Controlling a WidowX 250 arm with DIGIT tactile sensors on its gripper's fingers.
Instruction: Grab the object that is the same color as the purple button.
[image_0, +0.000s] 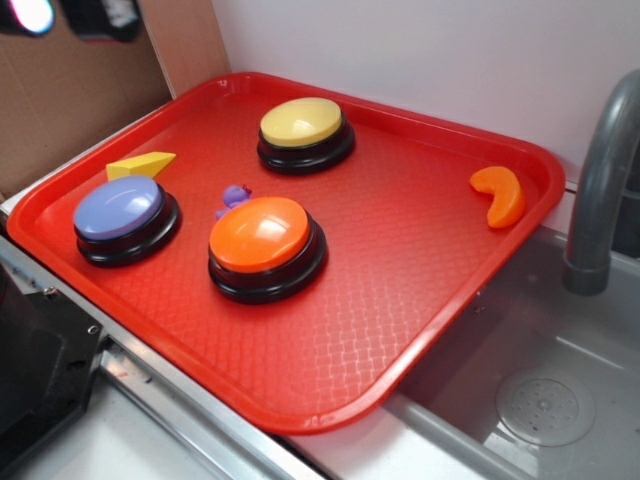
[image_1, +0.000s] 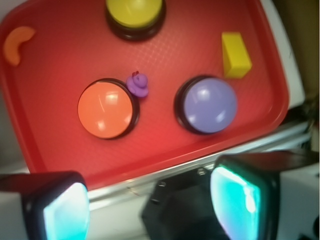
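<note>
**Purple toy untouched as gripper hangs high over the tray**

The tiny purple toy (image_1: 138, 84) lies on the red tray (image_0: 420, 260), tucked against the rim of the orange button (image_0: 262, 238) on its side toward the tray's far edge, and between that button and the purple button (image_0: 121, 211). The purple button sits near the tray's left edge, with the yellow wedge (image_0: 142, 164) just beyond it. The yellow button (image_0: 303, 125) stands near the far edge, and the orange crescent (image_0: 500, 195) lies by the right corner, well apart from the rest.

The gripper (image_1: 150, 200) hovers well above the tray's near edge, its jaws spread wide and empty; in the wrist view the two pads frame the bottom of the picture while the toy shows higher up, toward the middle of the tray.

By this showing nothing of the grab is done: the approach, the descent and the closing on the toy all remain. The toy's smallness and its closeness to the orange button look likely to make the pinch tight.
</note>
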